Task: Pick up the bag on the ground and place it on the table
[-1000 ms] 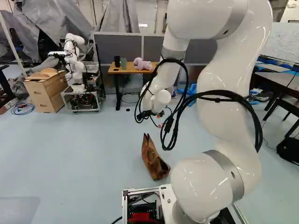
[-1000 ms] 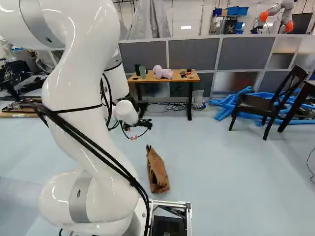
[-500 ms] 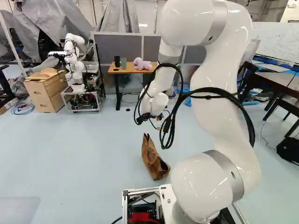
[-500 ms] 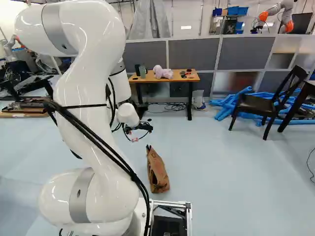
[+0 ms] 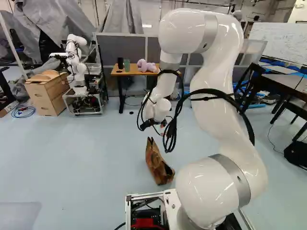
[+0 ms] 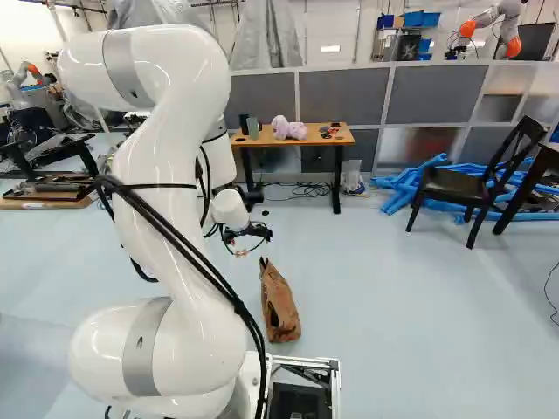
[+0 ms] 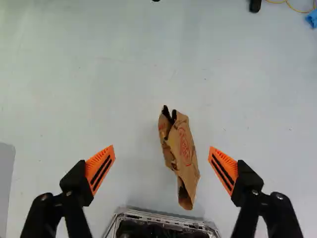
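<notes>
Holding gripper [image 6: 240, 253] wide, w/ fingers well apart. Aiming down at brown paper bag [image 7: 186, 153]. Seeing bag on floor [image 6: 376, 288], below & btwn fingers, apart from both, nr base frame [image 6: 306, 361]. Seeing wood-top table [image 6: 330, 141] w/ pink toy [image 6: 288, 129] farther ahead. Spotting another robot [image 5: 76, 63] & wood box [image 5: 48, 99] at L of left base view, black chair [image 6: 454, 183] & blue tubes [image 6: 400, 194] at R of right base view. Facing grey wall panels [image 6: 349, 96] past table.
</notes>
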Controlling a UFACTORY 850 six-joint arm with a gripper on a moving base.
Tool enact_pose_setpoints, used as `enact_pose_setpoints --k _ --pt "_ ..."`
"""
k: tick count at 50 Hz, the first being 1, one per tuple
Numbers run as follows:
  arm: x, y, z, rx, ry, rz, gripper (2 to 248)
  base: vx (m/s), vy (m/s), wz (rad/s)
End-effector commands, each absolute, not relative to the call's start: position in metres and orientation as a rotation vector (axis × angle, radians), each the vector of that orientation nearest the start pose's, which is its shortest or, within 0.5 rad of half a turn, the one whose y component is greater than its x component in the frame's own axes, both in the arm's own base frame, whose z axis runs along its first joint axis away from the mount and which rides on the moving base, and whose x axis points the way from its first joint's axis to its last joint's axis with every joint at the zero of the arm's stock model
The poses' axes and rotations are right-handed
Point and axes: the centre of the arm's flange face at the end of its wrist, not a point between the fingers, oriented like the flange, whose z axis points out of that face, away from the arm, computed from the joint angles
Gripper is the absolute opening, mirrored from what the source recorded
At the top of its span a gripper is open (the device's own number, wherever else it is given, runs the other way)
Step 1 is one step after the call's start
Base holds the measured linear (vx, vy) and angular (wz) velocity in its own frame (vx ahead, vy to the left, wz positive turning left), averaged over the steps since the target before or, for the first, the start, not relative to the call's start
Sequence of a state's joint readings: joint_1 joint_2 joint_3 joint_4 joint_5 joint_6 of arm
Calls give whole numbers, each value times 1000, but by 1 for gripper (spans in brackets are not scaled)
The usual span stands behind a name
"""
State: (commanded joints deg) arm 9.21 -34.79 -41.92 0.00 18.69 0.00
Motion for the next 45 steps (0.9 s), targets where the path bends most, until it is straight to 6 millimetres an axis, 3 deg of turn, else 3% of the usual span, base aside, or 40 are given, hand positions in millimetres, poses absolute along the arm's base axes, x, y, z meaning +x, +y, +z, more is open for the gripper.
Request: enact_pose_setpoints --k 45 --pt "472 77 137 -3048 -246 -576 247 0 0 0"
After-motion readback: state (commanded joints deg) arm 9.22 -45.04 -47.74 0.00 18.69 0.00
